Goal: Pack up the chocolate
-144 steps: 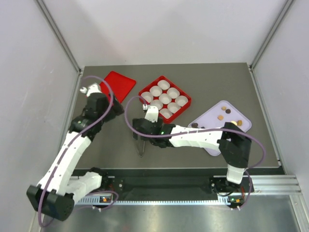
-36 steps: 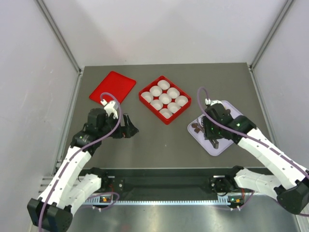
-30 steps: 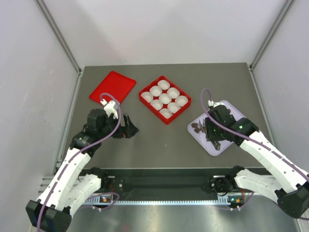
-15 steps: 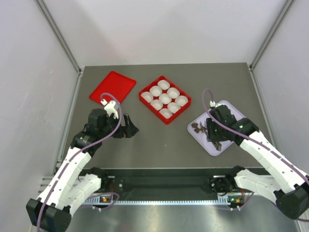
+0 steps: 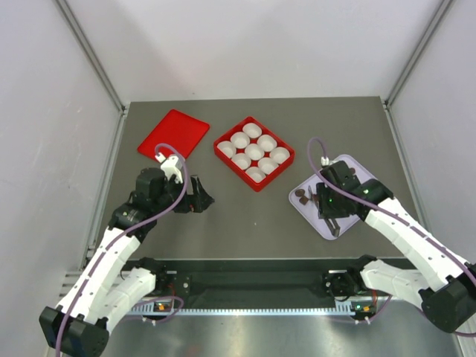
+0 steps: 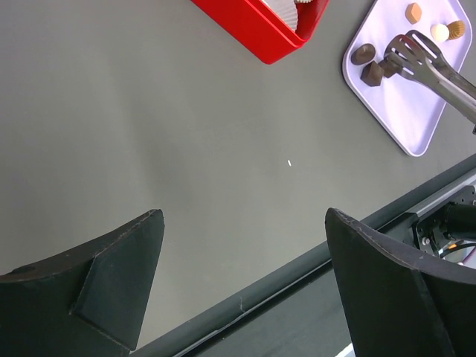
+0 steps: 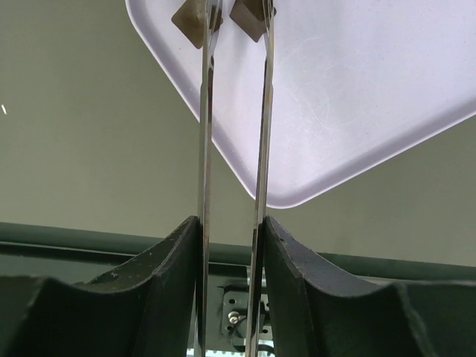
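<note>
Dark brown chocolate pieces (image 7: pixel 190 22) lie at the near-left part of a lilac tray (image 7: pixel 357 97), with tan pieces (image 6: pixel 440 32) farther back. My right gripper (image 7: pixel 232 223) is shut on metal tongs (image 7: pixel 204 111), one tong arm against each finger. The tong tips reach the dark pieces, one piece (image 7: pixel 249 18) lying against a tip; whether they grip it is hidden. From above, the right gripper (image 5: pixel 327 212) hangs over the tray (image 5: pixel 312 214). My left gripper (image 6: pixel 244 214) is open and holds nothing, above bare table left of centre (image 5: pixel 201 199).
A red box (image 5: pixel 220 145) with several white paper cups stands at the back middle. Its flat red lid (image 5: pixel 172 134) lies at the back left. The black rail of the table's front edge (image 6: pixel 245 309) runs just below both grippers.
Since the oldest frame my right arm swung from mid-table over to the tray with the tongs, and my left arm came away from the lid. Over the last second, almost nothing moved.
</note>
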Motion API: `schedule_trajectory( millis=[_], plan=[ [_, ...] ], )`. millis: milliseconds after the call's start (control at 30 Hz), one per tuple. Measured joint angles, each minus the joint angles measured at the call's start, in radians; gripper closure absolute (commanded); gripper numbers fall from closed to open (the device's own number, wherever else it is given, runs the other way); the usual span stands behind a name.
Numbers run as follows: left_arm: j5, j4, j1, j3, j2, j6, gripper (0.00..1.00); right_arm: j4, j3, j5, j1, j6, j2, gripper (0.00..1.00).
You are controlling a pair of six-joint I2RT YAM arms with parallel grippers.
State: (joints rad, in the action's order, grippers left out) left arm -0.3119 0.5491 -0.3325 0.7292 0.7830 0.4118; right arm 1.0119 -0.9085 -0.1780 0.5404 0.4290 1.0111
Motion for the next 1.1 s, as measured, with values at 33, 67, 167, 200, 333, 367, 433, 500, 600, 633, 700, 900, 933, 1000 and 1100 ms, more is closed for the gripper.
schedule_trajectory(
  millis=[33,67,167,200,333,367,433,500,600,633,700,900,933,1000,1100],
  plan=[
    [0.001,0.0,-0.001,0.0,-0.001,0.0,0.06,0.0,0.0,0.0,0.0,0.0,0.0,0.62],
    [0.003,0.0,-0.002,0.0,-0.002,0.0,0.05,0.0,0.0,-0.002,0.0,0.0,-0.001,0.61],
    [0.003,0.0,-0.003,0.0,-0.002,0.0,0.05,0.0,0.0,-0.011,-0.002,0.001,-0.002,0.61],
    [0.003,0.0,-0.003,0.0,-0.002,0.0,0.05,0.0,0.0,-0.016,-0.002,0.002,-0.002,0.6],
    [0.003,0.0,-0.004,0.0,-0.002,0.0,0.05,0.002,0.0,-0.048,-0.012,0.009,0.004,0.59],
    [0.003,0.0,-0.005,0.0,-0.002,0.0,0.05,0.003,-0.001,-0.054,-0.015,0.011,0.009,0.58],
    [0.004,0.0,-0.005,0.0,-0.002,0.0,0.05,0.003,-0.001,-0.058,-0.019,0.013,0.02,0.58],
    [0.004,0.0,-0.005,0.0,-0.002,0.0,0.05,0.003,-0.001,-0.058,-0.02,0.016,0.024,0.59],
    [0.004,0.0,-0.005,0.0,-0.002,0.0,0.05,0.004,-0.001,-0.057,-0.02,0.018,0.025,0.61],
    [0.004,0.0,-0.006,0.0,-0.002,0.0,0.05,0.004,-0.001,-0.056,-0.02,0.018,0.025,0.62],
    [0.004,0.0,-0.006,0.0,-0.002,0.0,0.05,0.004,-0.001,-0.054,-0.02,0.019,0.023,0.67],
    [0.004,0.0,-0.009,0.0,-0.002,0.0,0.05,0.007,-0.003,-0.042,-0.02,0.019,-0.001,0.83],
    [0.004,0.0,-0.009,0.0,-0.002,0.0,0.05,0.009,-0.005,-0.042,-0.02,0.019,-0.004,0.84],
    [0.005,0.0,-0.01,0.0,-0.002,0.0,0.05,0.031,-0.026,-0.042,-0.02,0.019,-0.004,0.85],
    [0.005,0.0,-0.01,0.0,-0.002,0.0,0.05,0.071,-0.107,-0.051,-0.021,0.015,-0.002,0.86]
  ],
)
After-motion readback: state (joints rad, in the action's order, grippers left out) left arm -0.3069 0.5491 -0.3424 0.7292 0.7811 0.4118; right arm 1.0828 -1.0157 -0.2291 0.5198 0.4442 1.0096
